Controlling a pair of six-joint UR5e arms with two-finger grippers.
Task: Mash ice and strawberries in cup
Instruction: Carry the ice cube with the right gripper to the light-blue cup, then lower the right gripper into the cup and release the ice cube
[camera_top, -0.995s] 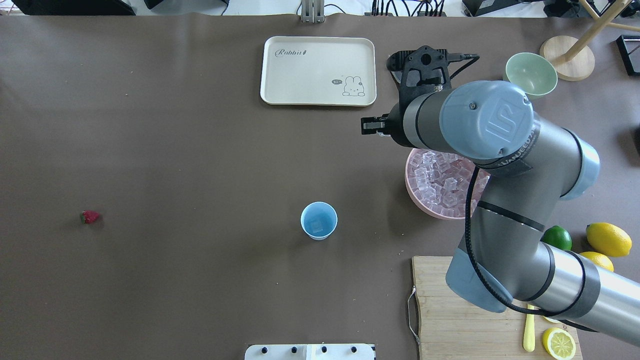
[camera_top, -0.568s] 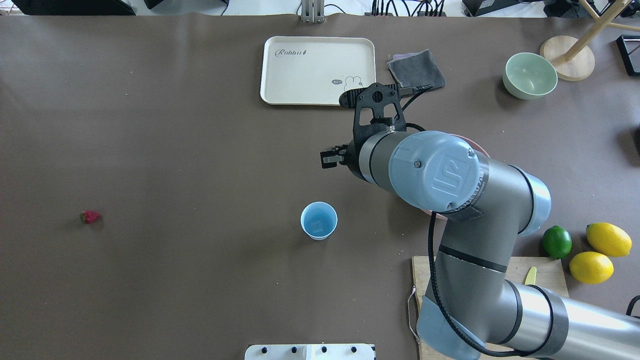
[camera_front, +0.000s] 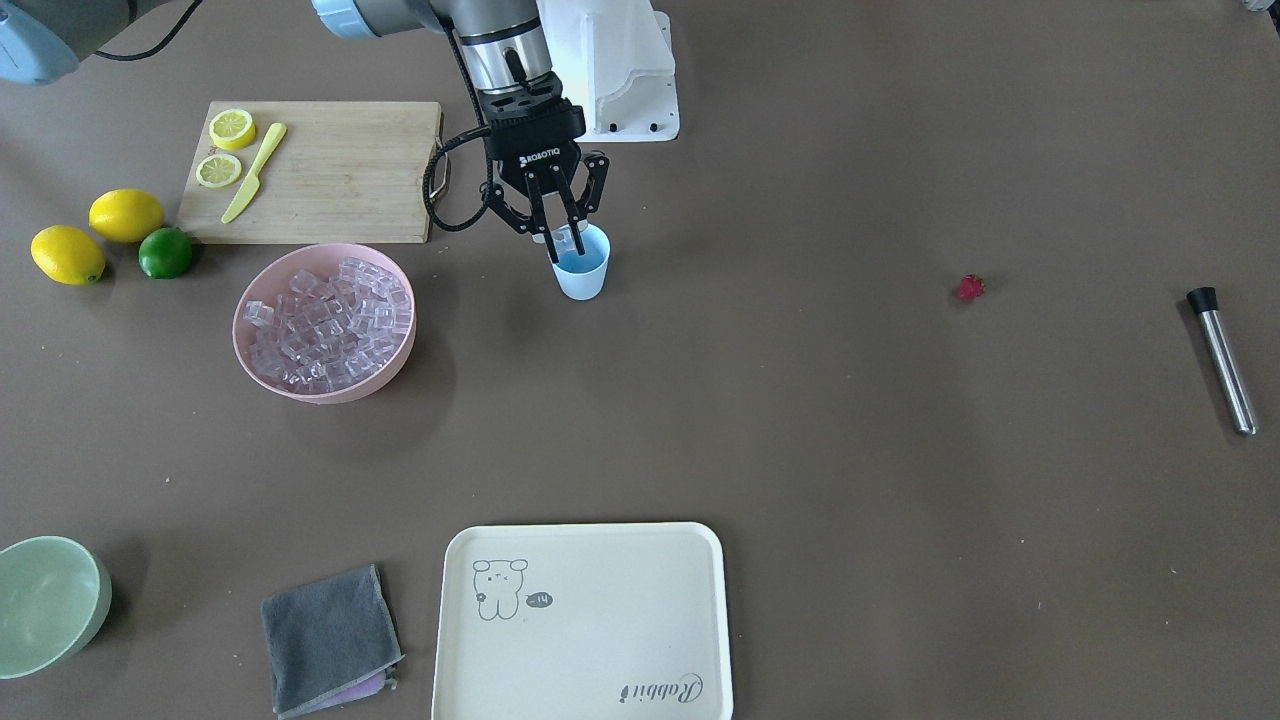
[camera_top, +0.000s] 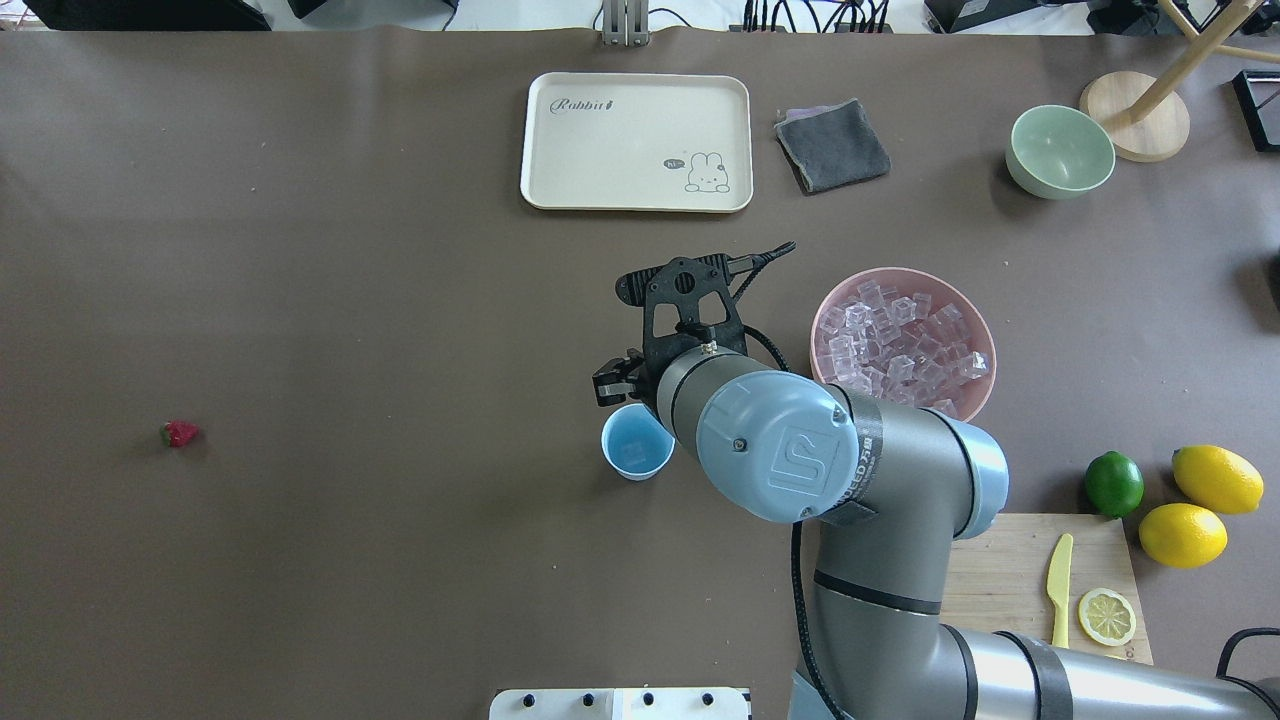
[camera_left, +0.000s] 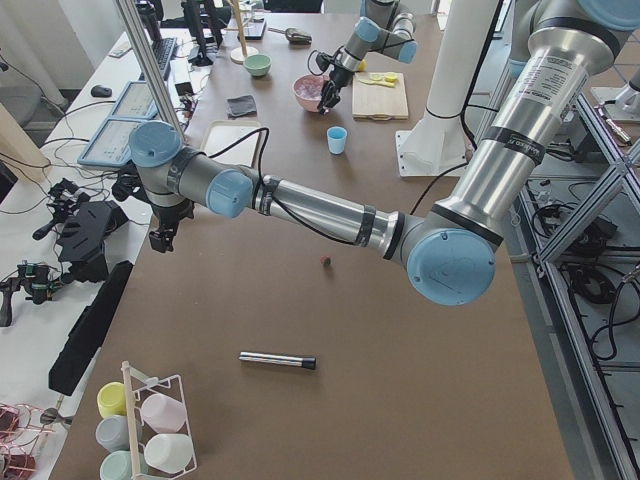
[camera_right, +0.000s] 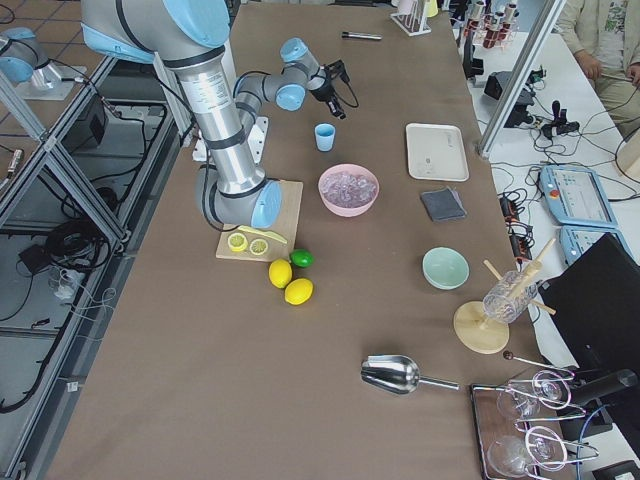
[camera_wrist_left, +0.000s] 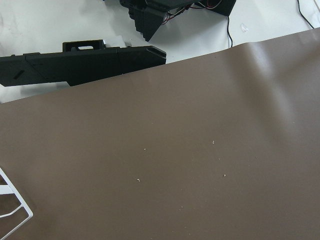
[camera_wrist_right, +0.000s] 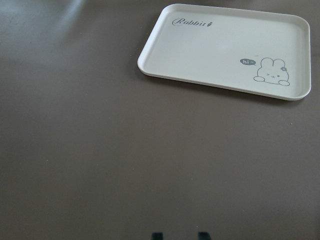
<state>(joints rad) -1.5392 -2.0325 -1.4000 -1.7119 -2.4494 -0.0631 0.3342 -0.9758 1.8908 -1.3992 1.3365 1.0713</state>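
The light blue cup (camera_top: 634, 452) stands mid-table, with what looks like one clear cube in it. My right gripper (camera_front: 563, 245) hangs just above the cup's (camera_front: 582, 272) rim on the far side, and its fingers are shut on a clear ice cube (camera_front: 565, 237). More ice (camera_front: 325, 320) fills the pink bowl (camera_top: 826, 312) to the right of the cup. The small red strawberry (camera_top: 180, 433) lies alone far to the left. My left gripper (camera_left: 160, 240) hovers over the table's far left end, seen only from the side, so I cannot tell its state.
A cream tray (camera_top: 636, 140), grey cloth (camera_top: 832, 145) and green bowl (camera_top: 1060, 150) sit along the far edge. A cutting board (camera_front: 330, 170) with lemon halves and a yellow knife, two lemons and a lime (camera_top: 1113, 483) are near right. A metal muddler (camera_front: 1222, 360) lies at the left end.
My right arm swung from beyond the ice bowl leftward and toward the robot, and its gripper now sits over the cup. The cup and strawberry stayed put.
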